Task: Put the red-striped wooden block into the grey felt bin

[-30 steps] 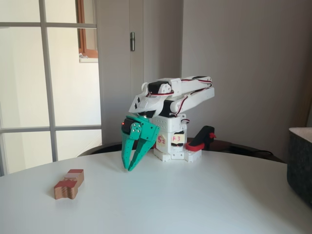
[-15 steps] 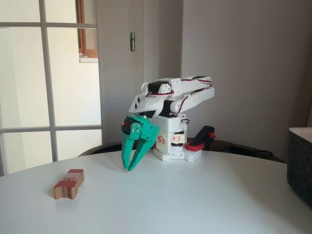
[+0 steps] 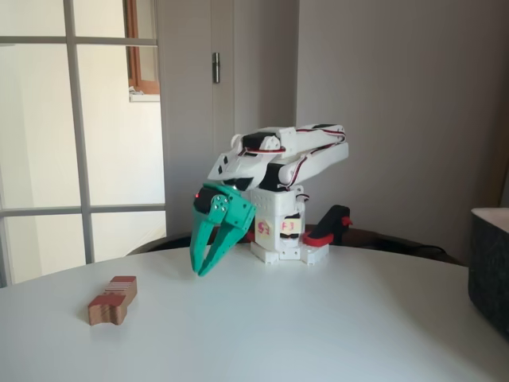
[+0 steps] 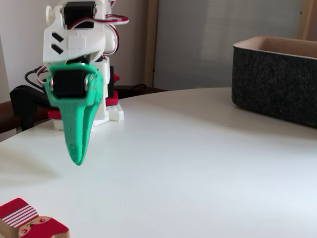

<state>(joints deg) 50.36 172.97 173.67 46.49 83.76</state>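
Nearest us, the block (image 3: 112, 300) lies flat on the worktop (image 3: 262, 326), untouched, its long axis running from near left to far right in a fixed view, red-striped top face up. Behind it the green hand (image 3: 204, 263) hangs tips down above the worktop, jaws slightly parted and holding nothing, well short of the block. We judge the reach is the step in hand: next we need to swing towards the block and lower astride its narrow width. The bin (image 4: 277, 79) waits well apart.
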